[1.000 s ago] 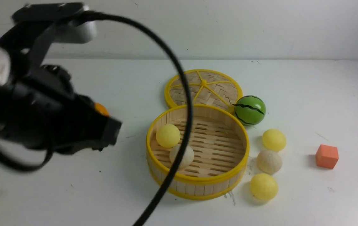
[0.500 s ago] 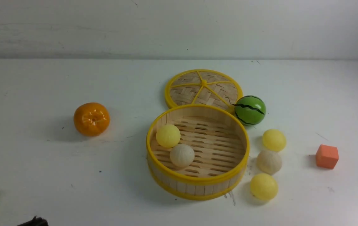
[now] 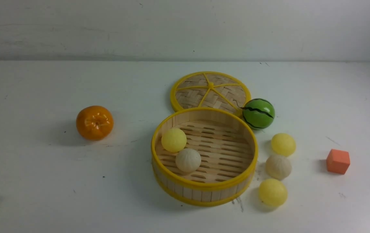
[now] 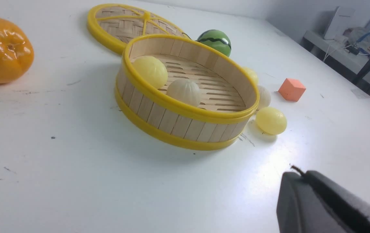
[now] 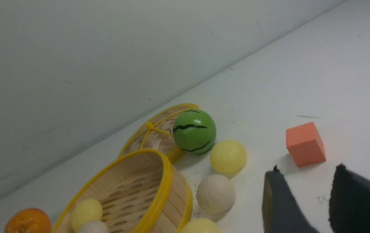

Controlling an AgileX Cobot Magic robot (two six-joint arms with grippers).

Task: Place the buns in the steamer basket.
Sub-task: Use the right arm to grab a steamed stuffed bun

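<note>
**Three buns wait on the right claw's side of the basket**

A yellow bun (image 3: 173,139) and a white bun (image 3: 188,160) lie touching on the slats at the left of the basket (image 3: 204,187), centre of the front frame. Three more buns sit on the desk (image 3: 42,181) in a column just right of its wall: a second yellow bun (image 3: 283,144) uppermost, near the watermelon ball (image 3: 258,113); a pleated bun (image 3: 278,166) in the middle; a third yellow bun (image 3: 272,192) lowest. Neither arm shows in the front frame.

Its own camera shows the right claw (image 5: 308,170) spread and empty over the desk, with the pleated bun near its tips, between them and the basket wall. The left claw (image 4: 301,174) shows only as a dark tip, apart from the basket. It is pressed together, and two loose buns are half hidden from its camera behind the wall.

The right arm looks the nearer. Being round, the buns offer no long axis to line up on. The carry would run leftward in the front frame, over the rim.
</note>
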